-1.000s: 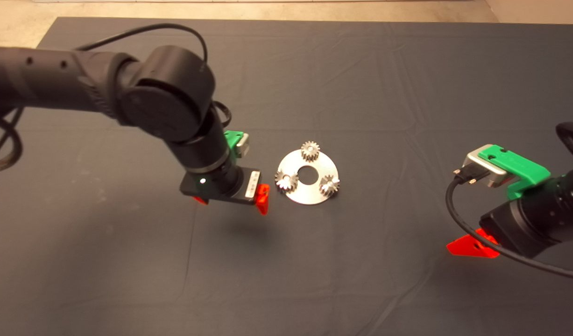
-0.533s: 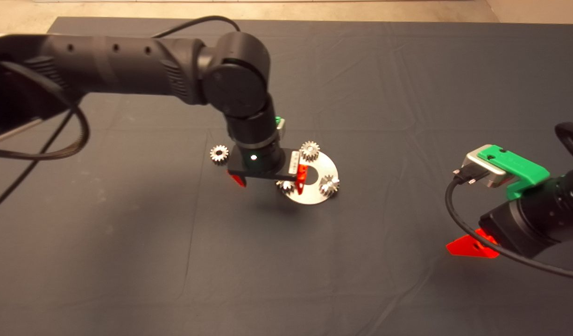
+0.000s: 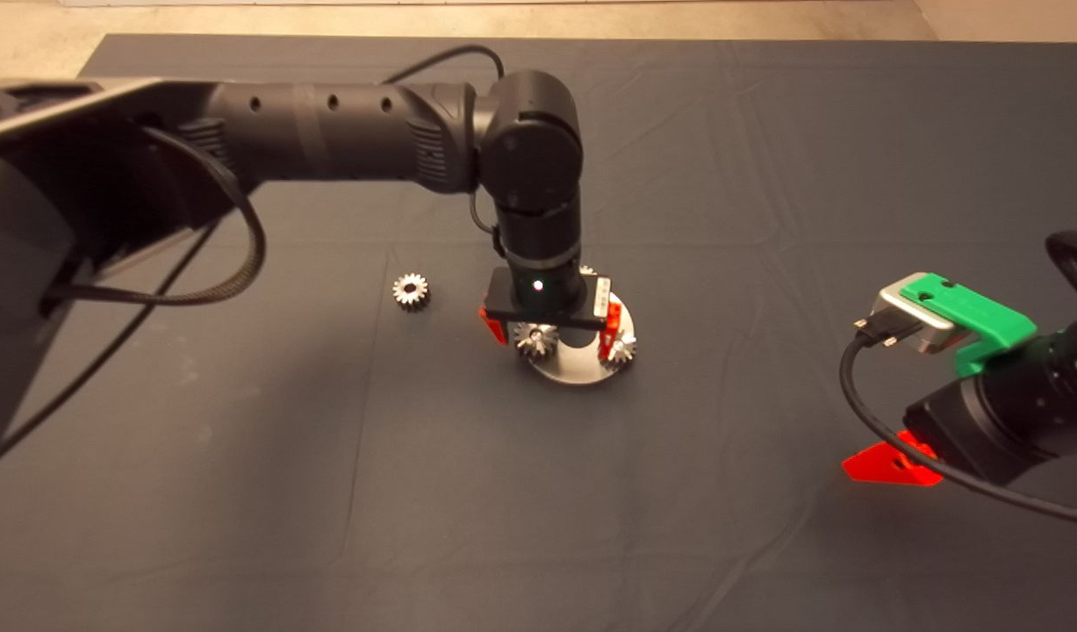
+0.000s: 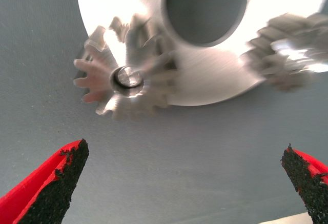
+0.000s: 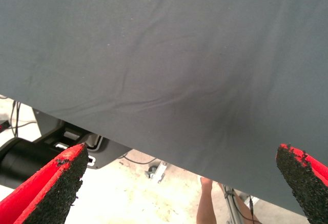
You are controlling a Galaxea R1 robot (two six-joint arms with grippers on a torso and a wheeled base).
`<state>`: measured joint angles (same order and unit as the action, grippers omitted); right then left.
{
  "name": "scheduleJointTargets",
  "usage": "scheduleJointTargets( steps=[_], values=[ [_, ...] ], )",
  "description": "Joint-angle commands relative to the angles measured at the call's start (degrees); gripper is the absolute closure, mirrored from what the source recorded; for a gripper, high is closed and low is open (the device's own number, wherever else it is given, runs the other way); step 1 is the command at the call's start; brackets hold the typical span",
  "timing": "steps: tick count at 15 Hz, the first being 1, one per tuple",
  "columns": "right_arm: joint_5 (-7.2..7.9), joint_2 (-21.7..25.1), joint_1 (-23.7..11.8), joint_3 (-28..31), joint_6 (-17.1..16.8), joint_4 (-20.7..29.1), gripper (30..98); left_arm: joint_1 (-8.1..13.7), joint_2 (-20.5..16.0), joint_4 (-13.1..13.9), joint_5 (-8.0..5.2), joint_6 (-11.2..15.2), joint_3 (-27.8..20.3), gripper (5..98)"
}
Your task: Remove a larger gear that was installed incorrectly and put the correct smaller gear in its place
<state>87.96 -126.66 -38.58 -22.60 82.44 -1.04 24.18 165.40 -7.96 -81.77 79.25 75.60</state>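
A silver round plate [image 3: 577, 369] with a centre hole lies mid-mat and carries three gears on pins. The larger gear [image 3: 535, 338] sits on the plate's front-left pin; in the left wrist view it [image 4: 125, 78] shows wide pointed teeth overhanging the plate [image 4: 205, 80]. My left gripper [image 3: 551, 333] hangs open just above the plate, one finger outside the larger gear and the other by the front-right gear [image 3: 621, 349]. Between its fingers [image 4: 179, 183] there is only mat. A smaller gear [image 3: 410, 290] lies loose on the mat, left of the plate. My right gripper [image 3: 889, 465] waits open at the lower right.
The rear gear on the plate is mostly hidden behind the left wrist. A second plate gear [image 4: 287, 49] shows in the left wrist view. The right wrist view shows the mat edge [image 5: 154, 152], floor beyond it, and a person's leg [image 5: 207, 203].
My left arm has swung right from beside the plate to above it and come lower, its fingers now straddling the front gears. The loose gear came into sight. The right arm stayed put.
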Motion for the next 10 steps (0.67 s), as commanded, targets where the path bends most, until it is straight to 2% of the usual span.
scheduleJointTargets(
  steps=[1, 5, 10],
  values=[
    [7.05, -0.22, -1.06, 0.38, 0.44, 1.92, 31.4, 0.00, -0.38, -0.04, -0.58, -0.76, 0.85, 5.9],
    [7.05, -0.22, -1.06, 0.38, 0.44, 1.92, 31.4, 0.00, -0.38, -0.13, -0.67, -0.94, 1.08, 5.9],
    [7.05, -0.22, -1.06, 0.38, 0.44, 1.92, 31.4, -0.79, 0.14, -0.13, -0.67, -4.61, 5.22, 5.9]
  ],
)
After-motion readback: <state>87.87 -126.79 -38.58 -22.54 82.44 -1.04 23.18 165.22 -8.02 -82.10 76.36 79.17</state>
